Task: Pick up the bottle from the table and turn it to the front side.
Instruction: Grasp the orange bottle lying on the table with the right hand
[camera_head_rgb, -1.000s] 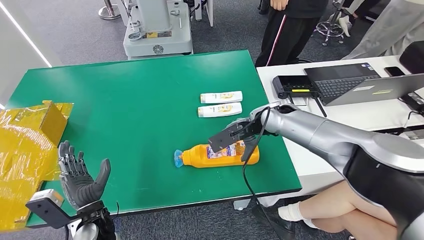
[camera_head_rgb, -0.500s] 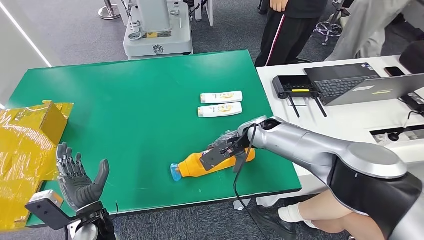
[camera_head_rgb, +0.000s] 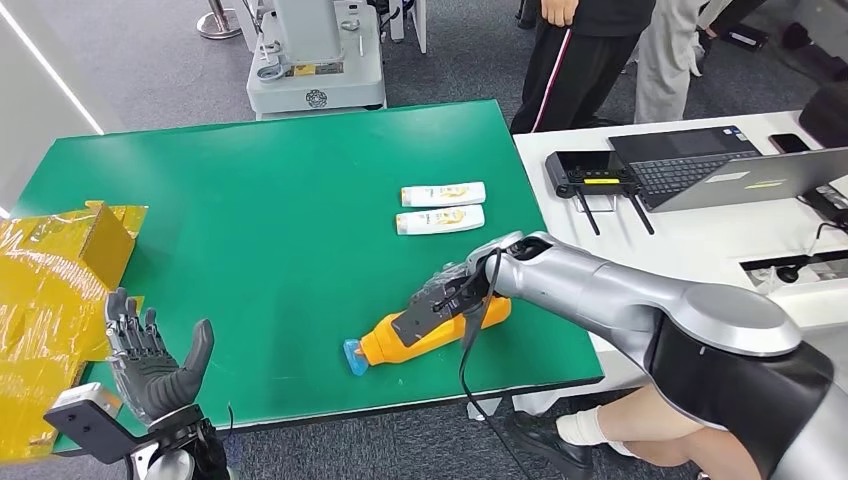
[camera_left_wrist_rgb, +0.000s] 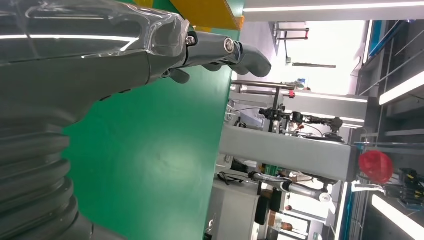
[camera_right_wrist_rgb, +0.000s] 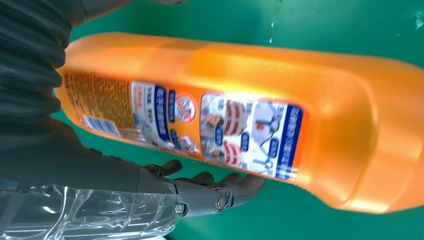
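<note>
The orange bottle lies on its side on the green table, near the front edge, its blue cap pointing away from the right hand. That hand rests over the bottle's body, fingers against its labelled side; whether it grips is unclear. The left hand hovers off the table's front-left corner, fingers spread, holding nothing. Two white tubes lie beyond the bottle.

orange bottle lying on green table | fingers alongside label
</note>
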